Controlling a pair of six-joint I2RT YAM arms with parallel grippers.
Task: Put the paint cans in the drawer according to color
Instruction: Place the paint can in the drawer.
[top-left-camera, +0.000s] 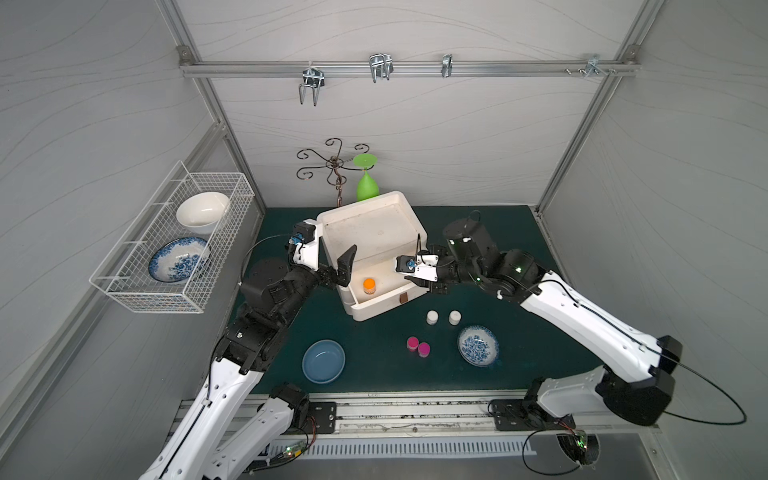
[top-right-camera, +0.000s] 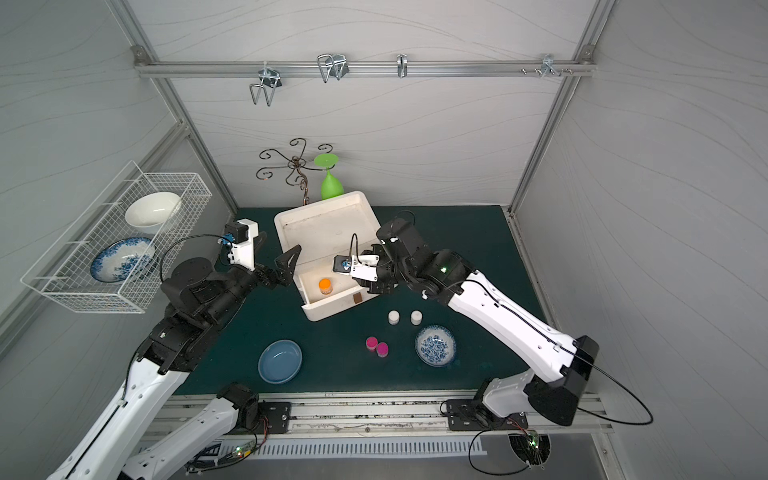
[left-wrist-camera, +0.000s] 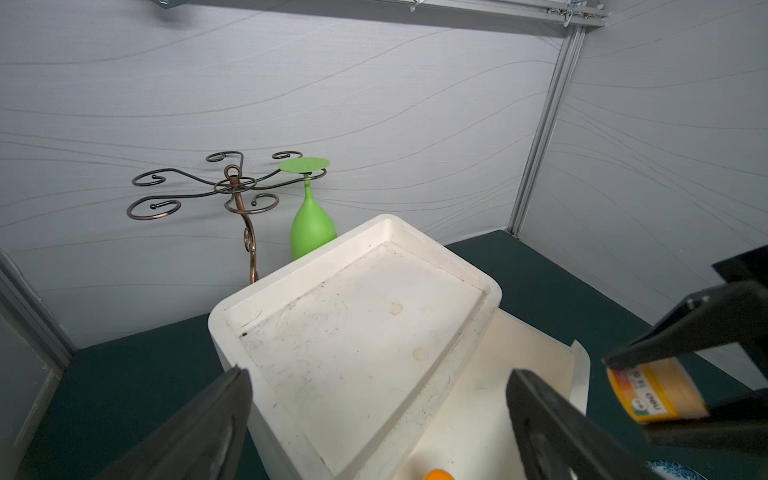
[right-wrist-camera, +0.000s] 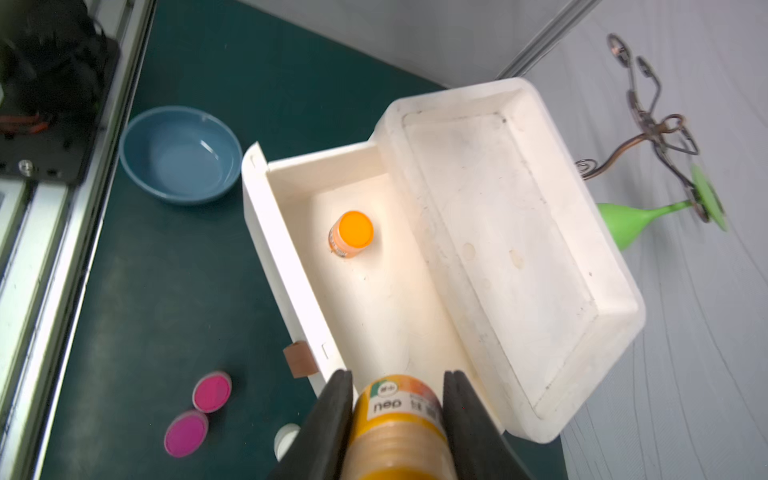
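White rectangular plastic drawer box (right-wrist-camera: 498, 232): matt, top scuffed and stained.
Dark green tabletop mat (top-left-camera: 374, 365): matt, fine-grained.
Orange-lidded small paint jar (right-wrist-camera: 355, 229): lid smooth, slight sheen.
Orange ribbed-wall paint jar (right-wrist-camera: 397, 419): plastic, printed paper label.
Blue round bowl (right-wrist-camera: 180, 153): glossy glaze.
Coppery scrolled wire rack (left-wrist-camera: 232, 187): metal, dull sheen.
Green upturned goblet (left-wrist-camera: 312, 228): smooth plastic.

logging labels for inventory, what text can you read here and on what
"deli", last letters unsure: label of the held orange can in the right gripper.
Smaller print on that label: too blurred.
Label of the other orange can, in the drawer: unreadable.
No other text visible.
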